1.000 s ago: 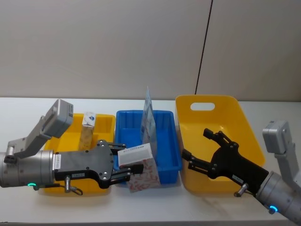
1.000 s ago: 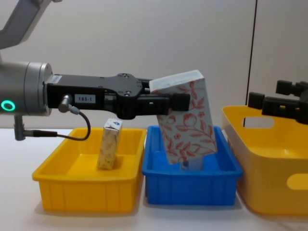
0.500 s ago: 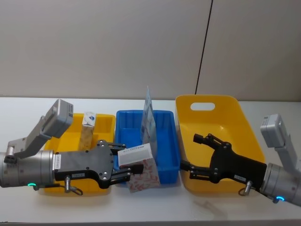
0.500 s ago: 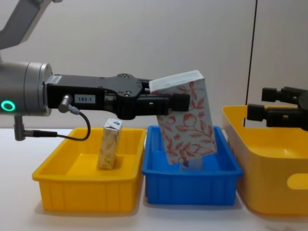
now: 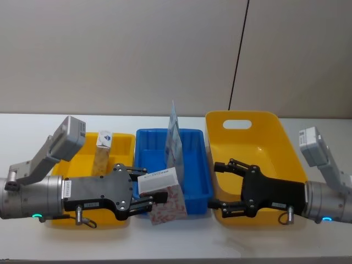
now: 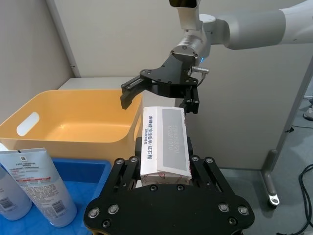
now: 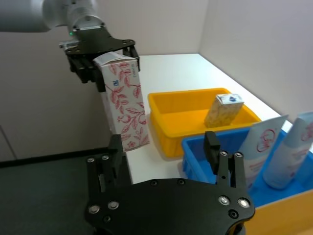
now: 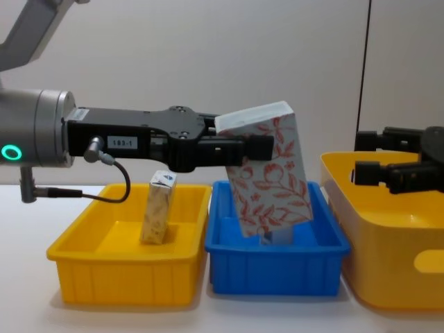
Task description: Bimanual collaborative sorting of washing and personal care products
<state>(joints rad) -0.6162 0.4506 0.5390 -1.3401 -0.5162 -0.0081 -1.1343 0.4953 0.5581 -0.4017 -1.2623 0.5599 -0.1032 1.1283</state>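
My left gripper (image 5: 151, 185) is shut on a white box with red floral print (image 5: 166, 204) and holds it tilted above the front of the blue bin (image 5: 198, 165). From the side the box (image 8: 270, 173) hangs over that bin. My right gripper (image 5: 214, 185) is open, level with the box and a short way to its right, above the large yellow bin's (image 5: 242, 118) front left corner. Squeeze tubes stand in the blue bin. A narrow cream carton (image 5: 102, 153) stands in the small yellow bin (image 5: 125, 144).
The three bins sit side by side on the white table (image 5: 22, 132), with a grey wall close behind. The right wrist view shows tubes (image 7: 274, 147) leaning in the blue bin next to the cream carton (image 7: 224, 110).
My right gripper has swung left and levelled out, closing a little of the gap to the held box. The left arm and the box have stayed still.
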